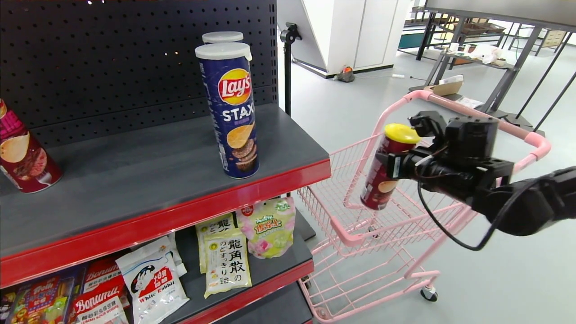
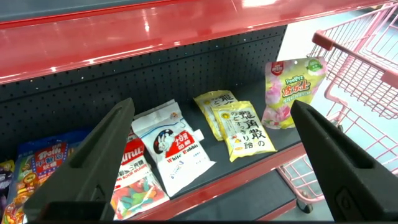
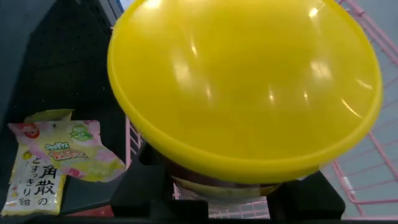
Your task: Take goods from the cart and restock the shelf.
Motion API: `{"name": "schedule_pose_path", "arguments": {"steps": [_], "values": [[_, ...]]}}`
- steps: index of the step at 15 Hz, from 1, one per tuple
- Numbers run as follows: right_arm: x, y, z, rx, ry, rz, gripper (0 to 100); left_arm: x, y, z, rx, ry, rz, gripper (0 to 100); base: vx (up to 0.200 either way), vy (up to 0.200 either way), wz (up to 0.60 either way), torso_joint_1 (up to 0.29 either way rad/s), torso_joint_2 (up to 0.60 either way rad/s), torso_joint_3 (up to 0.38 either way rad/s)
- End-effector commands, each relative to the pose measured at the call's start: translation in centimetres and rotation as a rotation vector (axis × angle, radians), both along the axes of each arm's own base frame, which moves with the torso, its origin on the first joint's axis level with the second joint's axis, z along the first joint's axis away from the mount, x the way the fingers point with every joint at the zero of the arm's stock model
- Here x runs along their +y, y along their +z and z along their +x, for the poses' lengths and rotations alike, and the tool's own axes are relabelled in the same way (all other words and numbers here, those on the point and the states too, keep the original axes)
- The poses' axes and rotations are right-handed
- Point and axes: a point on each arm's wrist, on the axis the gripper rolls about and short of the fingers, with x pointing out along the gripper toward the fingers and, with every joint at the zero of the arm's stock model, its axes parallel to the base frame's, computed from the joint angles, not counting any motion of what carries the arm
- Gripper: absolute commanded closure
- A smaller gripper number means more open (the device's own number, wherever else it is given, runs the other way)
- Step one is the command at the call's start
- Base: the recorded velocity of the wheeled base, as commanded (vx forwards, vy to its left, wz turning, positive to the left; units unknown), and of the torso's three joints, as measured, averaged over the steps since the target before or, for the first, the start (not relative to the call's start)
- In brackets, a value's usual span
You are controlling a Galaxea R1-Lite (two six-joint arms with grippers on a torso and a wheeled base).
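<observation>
nearly upright: red can (image 1: 377, 191) in right gripper (image 1: 396, 163), yellow lid (image 1: 402, 133) uppermost.

My black claw (image 1: 406, 145) meets a dark red chip can (image 1: 380, 182) with a yellow lid (image 1: 402, 133). The cart (image 1: 450, 101) is pink (gridded wire). The shelf (image 1: 135, 175) is grey, red-edged; its navy chip can (image 1: 234, 121) has a white lid (image 1: 223, 50).

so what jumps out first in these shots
The right gripper holds a red chip can with a yellow lid, tilted, over the pink cart. On the top shelf, a tall blue chip can stands upright near the front edge.
</observation>
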Motion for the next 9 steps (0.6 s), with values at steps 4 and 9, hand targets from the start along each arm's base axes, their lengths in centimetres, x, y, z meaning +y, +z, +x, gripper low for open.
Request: {"name": "schedule_pose_path", "arguments": {"steps": [4,9], "values": [[-5.3,11.4,-17.0,-0.047,-0.055,-0.08,100,0.0,0.0,0.0,0.001,0.0,0.0,0,0.0,0.0,0.0,0.0,0.0,0.0],[-9.4,6.7,-28.8,0.013,-0.146,-0.094,100,0.0,0.0,0.0,0.001,-0.006,0.0,0,0.0,0.0,0.0,0.0,0.0,0.0]]}}
